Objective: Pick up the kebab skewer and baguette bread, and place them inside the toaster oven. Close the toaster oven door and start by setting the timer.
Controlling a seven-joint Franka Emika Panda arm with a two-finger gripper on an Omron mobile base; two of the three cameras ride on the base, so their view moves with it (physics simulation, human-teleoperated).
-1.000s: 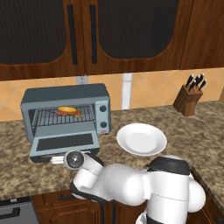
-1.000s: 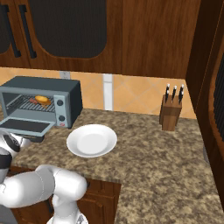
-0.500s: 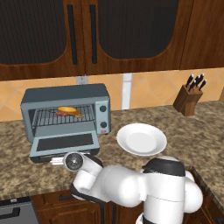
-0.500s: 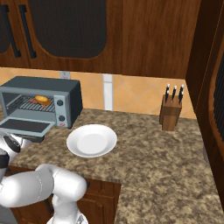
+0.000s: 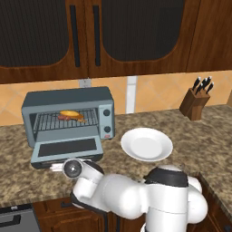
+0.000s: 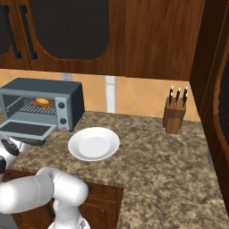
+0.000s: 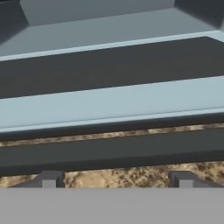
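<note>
Two finger tips of the gripper (image 7: 117, 178) stand wide apart, gripping nothing, just before the bar handle (image 7: 112, 151) on the free edge of the dropped toaster oven door (image 5: 67, 148). Risk, as a judgement: tips meeting the handle off-level could slip under it, leaving the toaster oven (image 5: 68, 117) open with baguette bread (image 5: 72, 114) and kebab skewer (image 5: 62, 117) on its rack. Surround: granite counter (image 6: 170, 165), white plate (image 6: 94, 143) mid-counter, knife block (image 6: 174, 115) at back edge, dark cabinets above.

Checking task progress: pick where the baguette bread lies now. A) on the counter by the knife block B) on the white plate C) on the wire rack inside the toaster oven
C: the baguette bread lies on the rack inside the open toaster oven, beside the kebab skewer.
</note>
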